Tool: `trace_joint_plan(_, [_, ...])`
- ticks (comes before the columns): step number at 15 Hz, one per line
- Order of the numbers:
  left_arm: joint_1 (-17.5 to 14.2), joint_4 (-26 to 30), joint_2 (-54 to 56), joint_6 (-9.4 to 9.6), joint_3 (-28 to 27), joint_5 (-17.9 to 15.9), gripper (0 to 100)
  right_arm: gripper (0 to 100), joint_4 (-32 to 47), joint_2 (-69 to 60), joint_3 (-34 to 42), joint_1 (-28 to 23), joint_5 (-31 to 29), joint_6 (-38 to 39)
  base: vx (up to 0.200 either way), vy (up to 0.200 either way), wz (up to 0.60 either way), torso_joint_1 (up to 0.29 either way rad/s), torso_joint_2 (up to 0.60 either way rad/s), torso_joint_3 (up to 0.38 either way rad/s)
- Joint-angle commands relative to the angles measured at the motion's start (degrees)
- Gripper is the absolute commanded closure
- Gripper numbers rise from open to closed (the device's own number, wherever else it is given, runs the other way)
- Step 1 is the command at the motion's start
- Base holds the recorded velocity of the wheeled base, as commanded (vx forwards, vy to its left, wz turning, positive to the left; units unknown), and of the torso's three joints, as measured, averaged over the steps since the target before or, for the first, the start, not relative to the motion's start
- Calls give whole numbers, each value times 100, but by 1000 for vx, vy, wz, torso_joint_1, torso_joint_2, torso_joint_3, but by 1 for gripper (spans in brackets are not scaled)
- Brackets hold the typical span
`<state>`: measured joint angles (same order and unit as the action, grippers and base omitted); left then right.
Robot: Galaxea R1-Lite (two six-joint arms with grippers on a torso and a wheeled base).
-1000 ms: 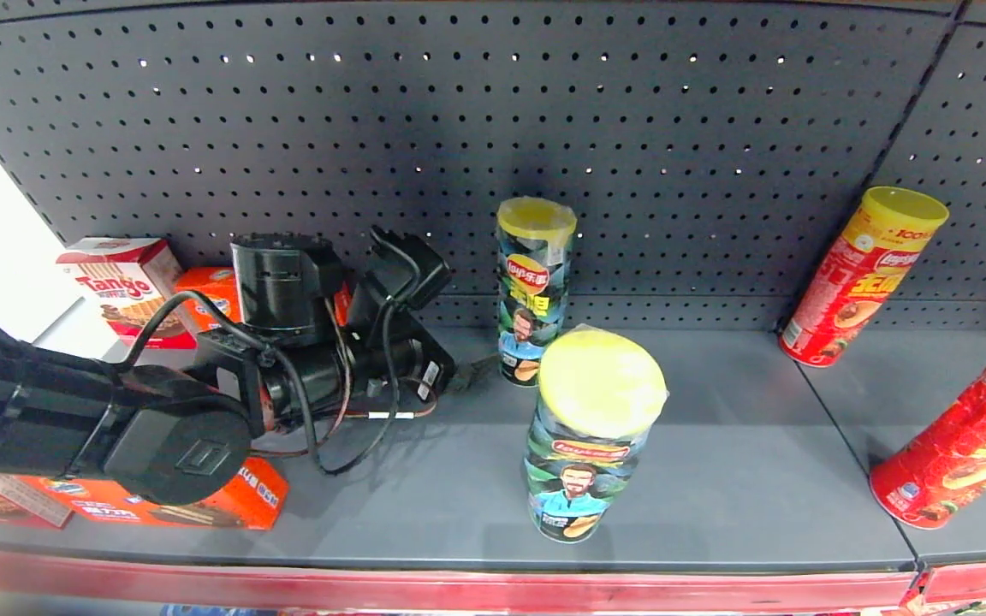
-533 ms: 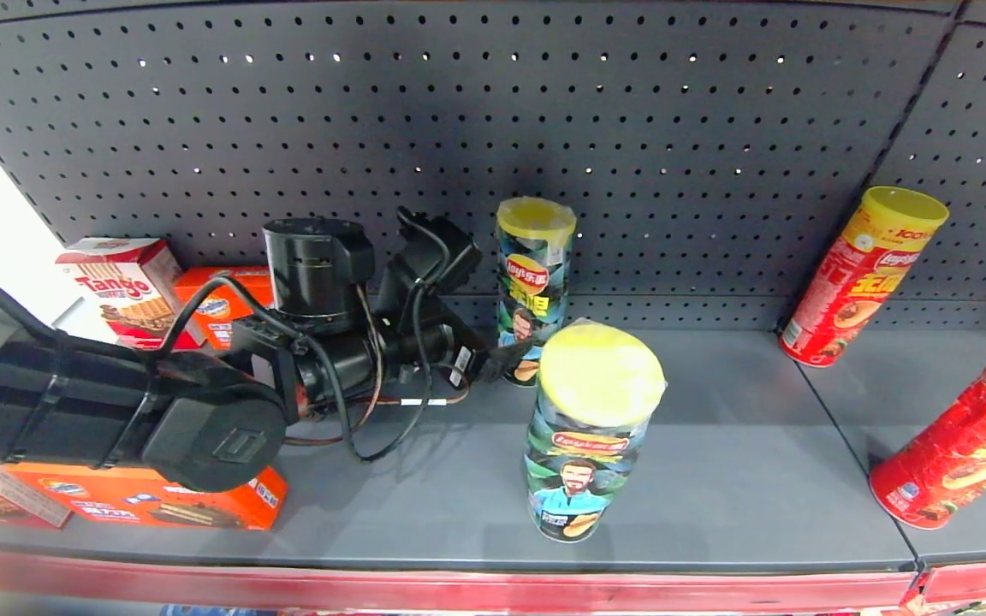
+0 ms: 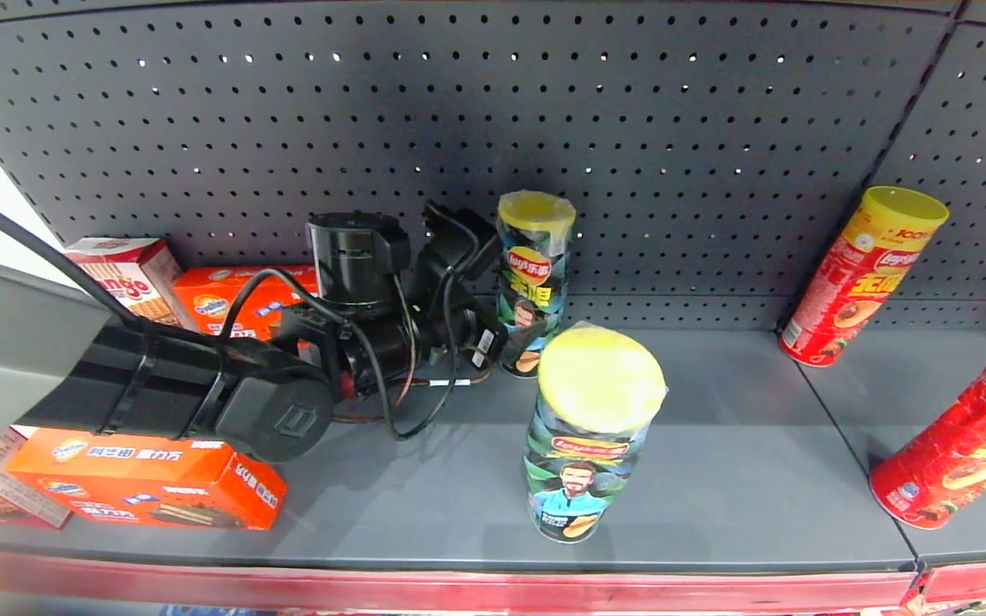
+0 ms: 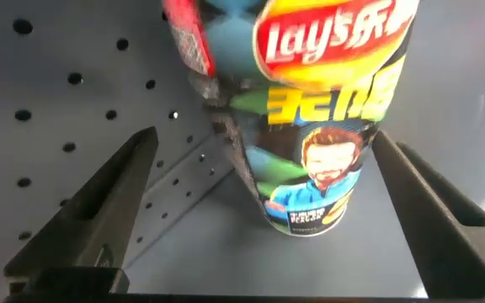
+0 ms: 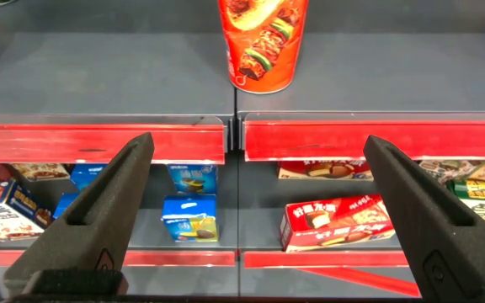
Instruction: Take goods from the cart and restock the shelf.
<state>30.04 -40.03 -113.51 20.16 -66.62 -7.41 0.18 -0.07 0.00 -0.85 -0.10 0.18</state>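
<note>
My left pincer [image 4: 263, 147] stood wide open astride the rear green can [image 3: 533, 274], which sat upright at the back of the shelf [image 3: 741, 479]. I judged that can delivered. The right pincer [image 5: 259, 147] gaped empty, so more restocking seemed left.

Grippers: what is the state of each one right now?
Left gripper: open, jaws either side of the rear chip can.
Right gripper: open, holding nothing.

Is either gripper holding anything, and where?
Nothing: open jaws of the left gripper flank the rear can, gaps either side; the right gripper is empty.
</note>
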Motion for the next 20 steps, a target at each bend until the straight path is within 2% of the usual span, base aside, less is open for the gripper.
trace_joint_plan(1, [2,-4,-58,5,9,3,0,0,-1,7,0,-3,1,-1,0,0,0,0,0,0])
trace_joint_plan(7, [-86,-4,399,23,431,29,0,0,-1,7,0,-3,1,-1,0,0,0,0,0,0])
trace_joint_plan(8, [-156,-4,399,155,431,126,0,0,-1,7,0,-3,1,-1,0,0,0,0,0,0])
trace_joint_plan(10, [-165,-4,382,234,360,135,0,0,-1,7,0,-3,1,-1,0,0,0,0,0,0])
trace_joint_plan(15, [-33,13,180,234,88,249,0,0,-1,7,0,-3,1,-1,0,0,0,0,0,0])
trace_joint_plan(20, [108,13,83,234,62,363,0,0,-1,7,0,-3,1,-1,0,0,0,0,0,0])
